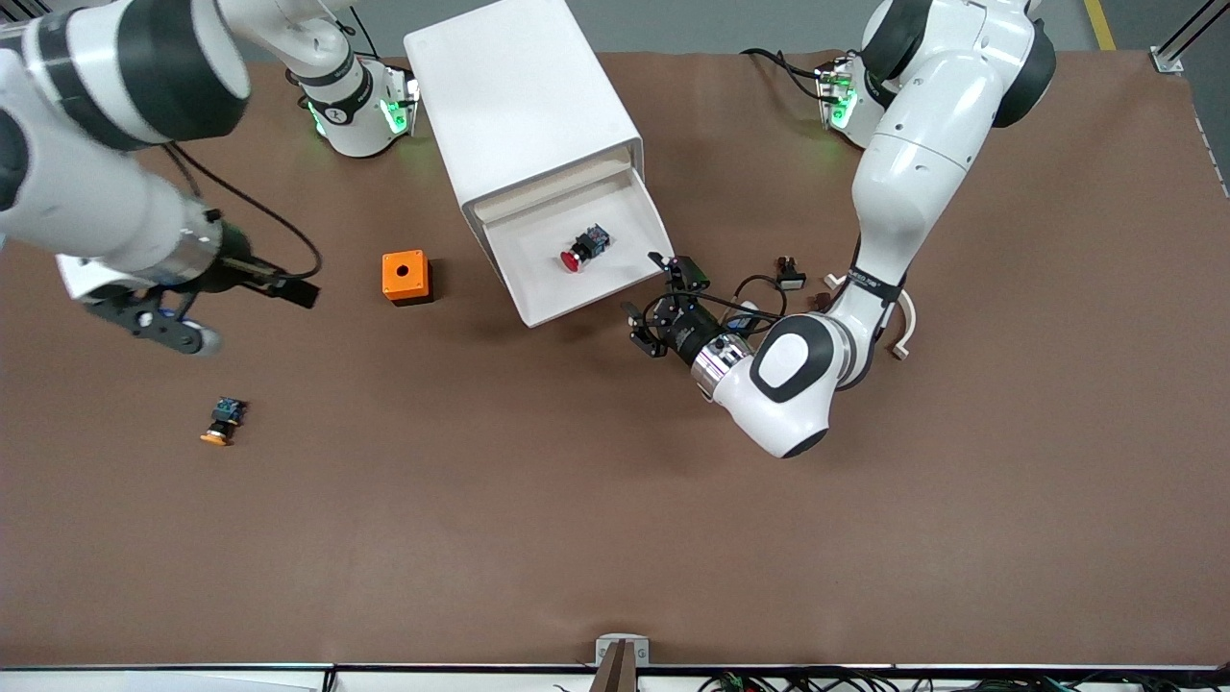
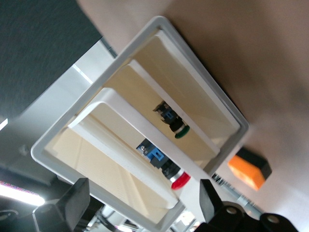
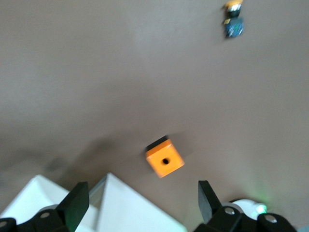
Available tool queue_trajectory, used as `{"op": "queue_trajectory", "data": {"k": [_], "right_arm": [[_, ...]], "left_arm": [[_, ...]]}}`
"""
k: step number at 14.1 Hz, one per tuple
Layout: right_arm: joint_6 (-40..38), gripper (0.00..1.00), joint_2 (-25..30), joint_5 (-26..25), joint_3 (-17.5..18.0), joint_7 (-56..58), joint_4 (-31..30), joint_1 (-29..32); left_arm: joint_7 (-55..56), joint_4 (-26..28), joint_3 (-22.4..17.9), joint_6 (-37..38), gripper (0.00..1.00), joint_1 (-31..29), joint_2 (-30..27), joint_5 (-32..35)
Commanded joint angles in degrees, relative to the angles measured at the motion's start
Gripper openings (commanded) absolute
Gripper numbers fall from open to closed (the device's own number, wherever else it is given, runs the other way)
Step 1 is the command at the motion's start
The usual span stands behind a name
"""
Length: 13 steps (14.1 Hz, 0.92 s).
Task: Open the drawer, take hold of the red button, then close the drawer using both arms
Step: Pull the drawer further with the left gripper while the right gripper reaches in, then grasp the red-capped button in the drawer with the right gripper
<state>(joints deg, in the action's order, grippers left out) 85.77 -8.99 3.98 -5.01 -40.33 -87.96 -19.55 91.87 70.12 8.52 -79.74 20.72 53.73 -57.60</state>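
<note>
Both sets of jaws stand wide apart and hold nothing: the left gripper [image 1: 655, 306] hangs just off the open drawer [image 1: 629, 207], while the right gripper [image 1: 207, 308] sweeps over the desk [image 1: 615, 519] near the orange cube [image 1: 405, 276]. Inside the drawer lies the button [image 1: 584, 247], likely light, rigid and slick-capped; its black middle body looks the surest place to grip.

1. The arms [image 1: 903, 183] were glossy white with black joint discs.
2. Green lights glowed at both bases.
3. Black cables looped near each black gripper's silver wrist ring.
</note>
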Motion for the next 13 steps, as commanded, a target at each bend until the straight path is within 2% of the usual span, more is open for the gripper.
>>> {"op": "queue_trajectory", "data": {"k": [1, 6, 11, 13], "right_arm": [[1.67, 1.0, 0.29, 2.42, -0.62, -11.57, -0.63, -6.01], [13.34, 1.0, 0.55, 2.96, -0.62, -29.16, -7.38, -17.34], [25.03, 1.0, 0.03, 2.87, -0.62, -36.82, -14.77, -23.86], [29.25, 1.0, -0.67, 2.87, -0.7, -38.76, -17.23, -26.41]], "left_arm": [[-8.87, -2.7, -2.01, -0.06, 1.0, 0.72, -0.29, 1.17], [-27.85, -2.71, -2.72, -4.89, 1.0, 1.34, -3.63, 11.8], [-41.05, -2.36, -2.81, -11.56, 1.0, 1.34, -7.85, 21.63], [-41.68, -2.36, -2.81, -14.55, 1.0, 0.9, -7.94, 24.02]]}}
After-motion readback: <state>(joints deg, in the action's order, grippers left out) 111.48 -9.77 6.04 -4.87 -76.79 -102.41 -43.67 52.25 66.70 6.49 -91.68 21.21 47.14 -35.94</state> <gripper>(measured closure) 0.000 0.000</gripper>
